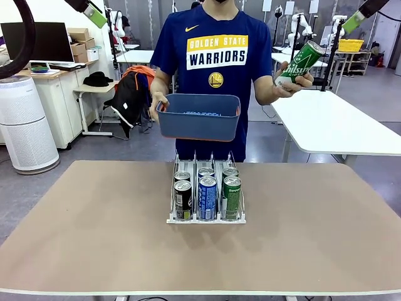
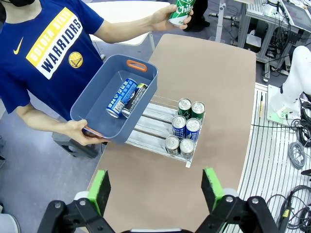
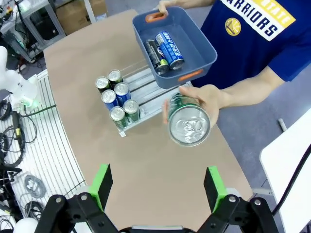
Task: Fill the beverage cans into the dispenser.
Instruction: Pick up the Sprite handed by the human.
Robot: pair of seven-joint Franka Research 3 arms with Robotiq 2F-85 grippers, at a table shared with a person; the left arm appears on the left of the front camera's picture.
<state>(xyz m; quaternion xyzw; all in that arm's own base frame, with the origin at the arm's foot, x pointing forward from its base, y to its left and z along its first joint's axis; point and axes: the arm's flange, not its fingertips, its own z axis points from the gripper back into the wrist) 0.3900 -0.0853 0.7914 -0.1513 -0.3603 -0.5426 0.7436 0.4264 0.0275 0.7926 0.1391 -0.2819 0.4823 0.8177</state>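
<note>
The white wire dispenser (image 1: 170, 219) stands mid-table. Each lane holds two cans: black (image 1: 182, 199) left, blue (image 1: 207, 197) middle, green (image 1: 232, 197) right. Across the table a person lifts another green can (image 1: 300, 62) in one hand, its silver top facing the right wrist camera (image 3: 188, 124). The other hand holds a dark blue tub (image 1: 198, 119) above the dispenser's far end, with a blue can (image 2: 121, 97) and a black can (image 2: 136, 96) lying in it. My left gripper (image 2: 155, 189) and right gripper (image 3: 158, 187) hang open high above the table, holding nothing.
The tan table (image 1: 94, 238) has wide bare room on either side of the dispenser. A white table (image 1: 338, 122) stands behind at the right. An air purifier (image 1: 25, 125) and a desk with a monitor (image 1: 37, 41) are at the far left.
</note>
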